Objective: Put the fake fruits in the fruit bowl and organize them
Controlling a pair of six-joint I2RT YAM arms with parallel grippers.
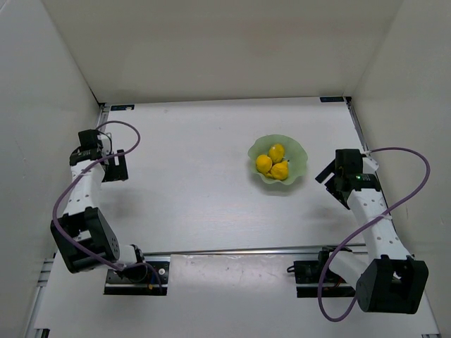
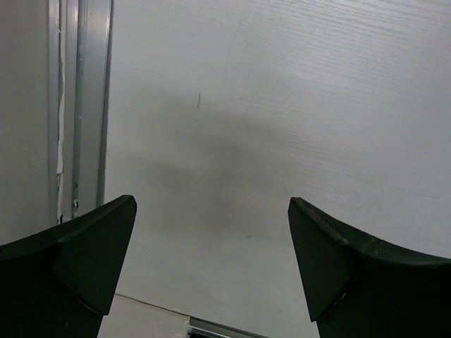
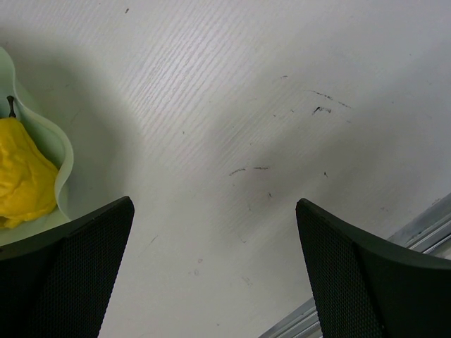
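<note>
The fruit bowl point(image 1: 300, 159), pale green with a wavy rim, stands right of the table's middle. Three yellow fake fruits point(image 1: 276, 151) point(image 1: 263, 163) point(image 1: 280, 171) lie together inside it. In the right wrist view one edge of the fruit bowl point(image 3: 65, 151) shows at the left, with one yellow fake fruit point(image 3: 25, 176) and its dark stem in it. My right gripper point(image 1: 334, 184) point(image 3: 215, 204) hangs open just right of the bowl, nothing between its fingers. My left gripper point(image 1: 115, 169) point(image 2: 211, 204) is open over bare table at the far left.
White walls enclose the table on three sides. An aluminium rail point(image 2: 81, 105) runs along the left edge beside my left gripper, and another point(image 3: 423, 225) lies near my right gripper. A metal strip point(image 1: 232, 251) crosses the front by the arm bases. Purple cables loop off both arms.
</note>
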